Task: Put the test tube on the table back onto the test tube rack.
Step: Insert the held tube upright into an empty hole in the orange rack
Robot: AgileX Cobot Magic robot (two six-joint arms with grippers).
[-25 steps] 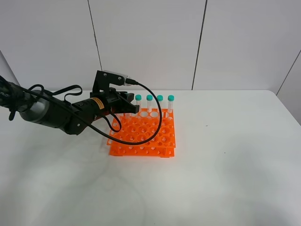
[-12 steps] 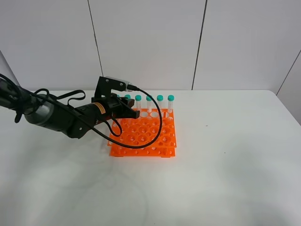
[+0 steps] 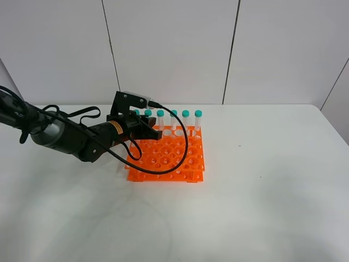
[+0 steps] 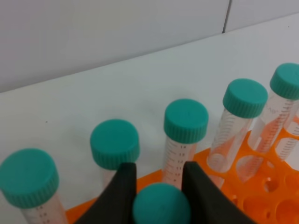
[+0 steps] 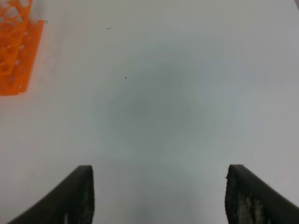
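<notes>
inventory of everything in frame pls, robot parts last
test tube rack: one, bright orange, two tiers with a grid of round holes, on the table left of centre.
racked tubes: clear with teal caps, standing upright along the rack's far row; at least five show in the overhead view, and the arm may hide more.
test tube: one, clear with a teal cap, gripped at the cap between the left tool's fingers, just in front of that far row.
table: one, plain white, carries the rack.
wall: white panels with dark seams, behind the table.
left tool: black, shut on the test tube, over the rack's far left part.
right tool: black fingers wide apart, holding nothing, above bare table.
</notes>
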